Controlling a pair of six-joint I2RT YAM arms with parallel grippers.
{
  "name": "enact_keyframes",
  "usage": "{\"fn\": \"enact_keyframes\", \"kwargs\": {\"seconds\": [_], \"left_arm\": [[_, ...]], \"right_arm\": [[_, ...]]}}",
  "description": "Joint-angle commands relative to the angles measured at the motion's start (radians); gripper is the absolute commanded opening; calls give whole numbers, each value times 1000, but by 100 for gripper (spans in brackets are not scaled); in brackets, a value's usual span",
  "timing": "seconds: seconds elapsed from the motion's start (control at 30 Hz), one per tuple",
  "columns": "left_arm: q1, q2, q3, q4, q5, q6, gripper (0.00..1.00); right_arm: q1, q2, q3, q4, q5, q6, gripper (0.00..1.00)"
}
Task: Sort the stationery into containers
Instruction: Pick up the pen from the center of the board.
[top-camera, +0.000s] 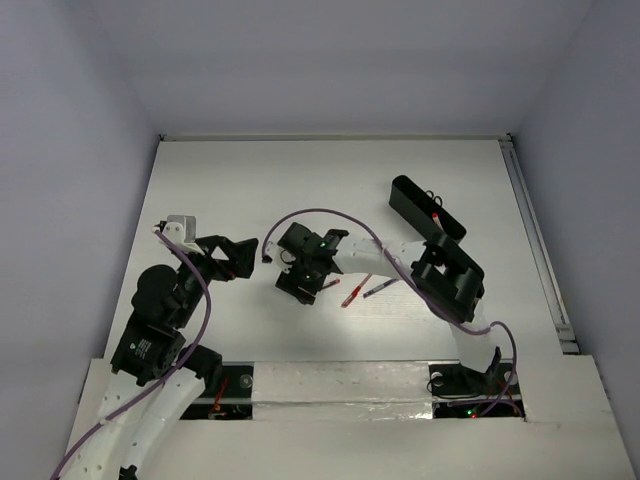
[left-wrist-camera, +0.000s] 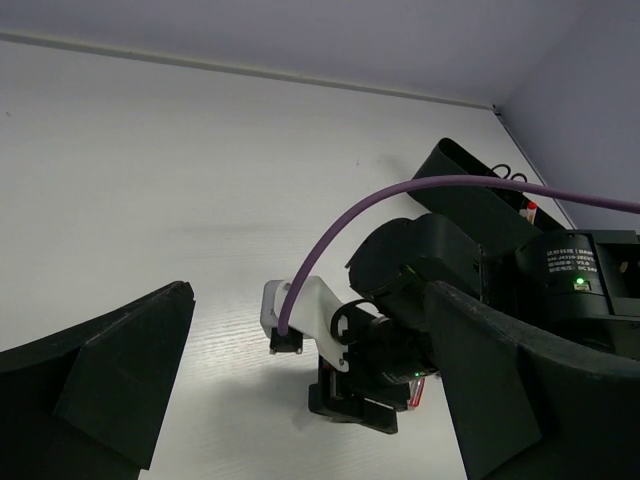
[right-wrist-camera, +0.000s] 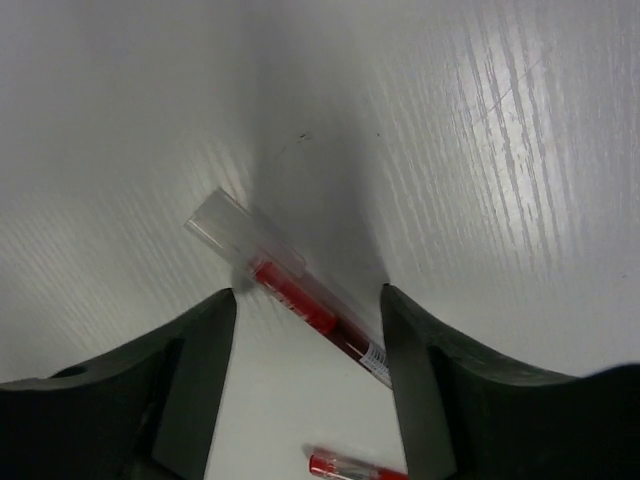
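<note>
A white table (top-camera: 250, 180) is seen from above, with two black robot arms reaching over it. The long black tray (top-camera: 405, 195) is set near the far right of the table. Inside it, what look like black scissors handles (left-wrist-camera: 505, 172) and one red-tipped pen (left-wrist-camera: 530, 210) are seen, so part of the sorting is judged done.

Three pens are seen loose near the middle of the table, well apart from the tray. They are a red pen with a clear cap (right-wrist-camera: 290, 290), a second red pen (top-camera: 355, 290) near it, and a dark blue-purple pen (top-camera: 378, 288). These are judged left to be sorted. No eraser can be made out in any view.

The right gripper (right-wrist-camera: 307, 310) is lowered over the clear-capped red pen. Its fingers (right-wrist-camera: 200, 380) are spread wide, one to each side of the pen, and nothing is grasped. Whether they touch the table cannot be told. The left gripper (top-camera: 240, 258) is held above the table at the left, facing the right gripper, with its jaws spread apart and nothing between them.

The step in hand is judged to be the pick-up of this red pen, with its carrying to the tray not yet done.
</note>
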Motion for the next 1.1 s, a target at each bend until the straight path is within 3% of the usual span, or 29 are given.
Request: {"fn": "enact_keyframes", "kwargs": {"seconds": [0.0, 0.1, 0.2, 0.37, 0.53, 0.8, 1.07], "left_arm": [[7, -3, 31, 29, -8, 8, 99], [7, -3, 30, 29, -7, 8, 99], [7, -3, 30, 31, -5, 10, 99], [7, -3, 28, 31, -5, 7, 99], [7, -1, 30, 32, -1, 7, 99], [7, -1, 27, 37, 5, 10, 99], [7, -9, 24, 37, 12, 8, 99]], "right_arm": [[11, 34, 35, -12, 60, -22, 60], [11, 46, 32, 4, 88, -23, 42], [11, 61, 30, 12, 105, -25, 39], [11, 72, 15, 57, 136, -25, 25], [11, 81, 1, 137, 198, -12, 2], [-12, -14, -89, 479, 329, 75, 0], [-211, -458, -487, 950, 626, 241, 0]]}}
